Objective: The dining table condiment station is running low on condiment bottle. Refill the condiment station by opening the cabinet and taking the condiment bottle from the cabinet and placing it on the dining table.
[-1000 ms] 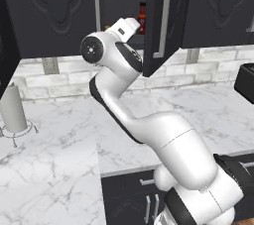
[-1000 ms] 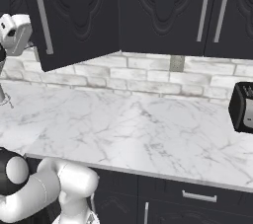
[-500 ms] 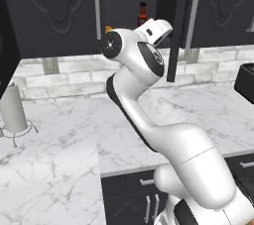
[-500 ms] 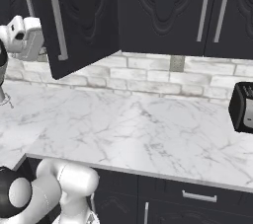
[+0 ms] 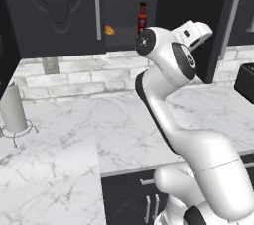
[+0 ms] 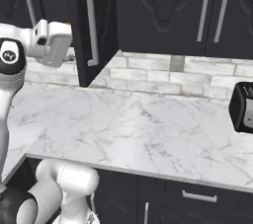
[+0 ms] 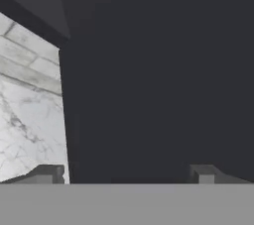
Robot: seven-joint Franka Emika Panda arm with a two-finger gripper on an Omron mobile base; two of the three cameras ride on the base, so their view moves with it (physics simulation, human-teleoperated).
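Observation:
The condiment bottle (image 5: 142,18), brownish-red with a black cap, stands upright inside the cabinet (image 5: 124,6), in the gap between its doors. The right door (image 5: 218,26) is swung wide out, and its silver bar handle (image 6: 90,25) faces the right base view. My gripper (image 5: 204,38) is at the inner face of that door, right of the bottle and well apart from it. In the hand view the fingertips (image 7: 47,173) stand wide apart, open on nothing, with the dark door face just ahead. The dining table is out of view.
A small orange item (image 5: 110,30) lies in the cabinet left of the bottle. On the marble counter (image 5: 124,125) a paper towel stand (image 5: 13,112) sits at the left and a black toaster (image 6: 242,107) at the right. Closed cabinet doors (image 6: 163,11) hang further right.
The cabinet door has swung further open to the right and my hand has moved right with it. The bottle now shows almost fully.

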